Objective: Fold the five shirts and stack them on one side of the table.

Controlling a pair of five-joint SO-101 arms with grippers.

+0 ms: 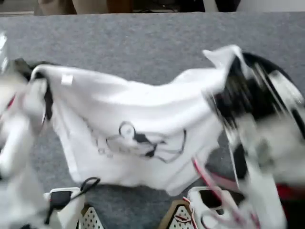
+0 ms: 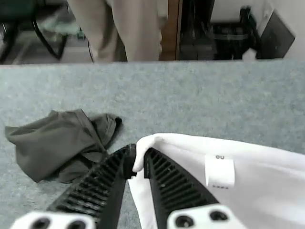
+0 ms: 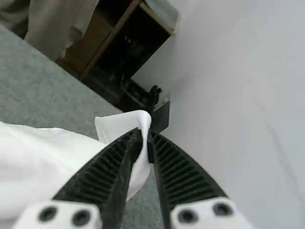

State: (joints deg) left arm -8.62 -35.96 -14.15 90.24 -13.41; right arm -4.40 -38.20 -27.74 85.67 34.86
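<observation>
Gripping: the left gripper [image 2: 138,155] is pinching one top corner of the white shirt [image 1: 133,124], its fingers pressing together on the cloth. The right gripper [image 3: 144,133] is pinching the opposite top corner the same way.
Shirt position: the white shirt is hanging stretched between the two grippers over the grey worktop [image 1: 143,33], with its lower hem drooping toward the near edge. Whether the hem is touching the worktop cannot be told.
Tag: a small white sewn tag [image 2: 219,171] is sitting at the shirt's top edge, just beside the left gripper. Its print is too small to make out.
Graphic: a black line drawing [image 1: 143,143] is showing on the side of the shirt facing up. Its subject is hard to make out.
Second shirt: a dark olive shirt [image 2: 57,143] is lying crumpled on the worktop near the left gripper, apart from the white shirt.
Hard to see: the right arm [image 1: 267,124] is reading as a smear in the high view, so its fingers are not making out there. The left arm [image 1: 16,138] is being cut off by the frame edge.
Around: the arm bases [image 1: 66,205] and a red cable [image 1: 209,183] are sitting at the near edge. A dark shelf unit [image 3: 119,43] and a white wall [image 3: 248,95] are standing beyond the worktop.
</observation>
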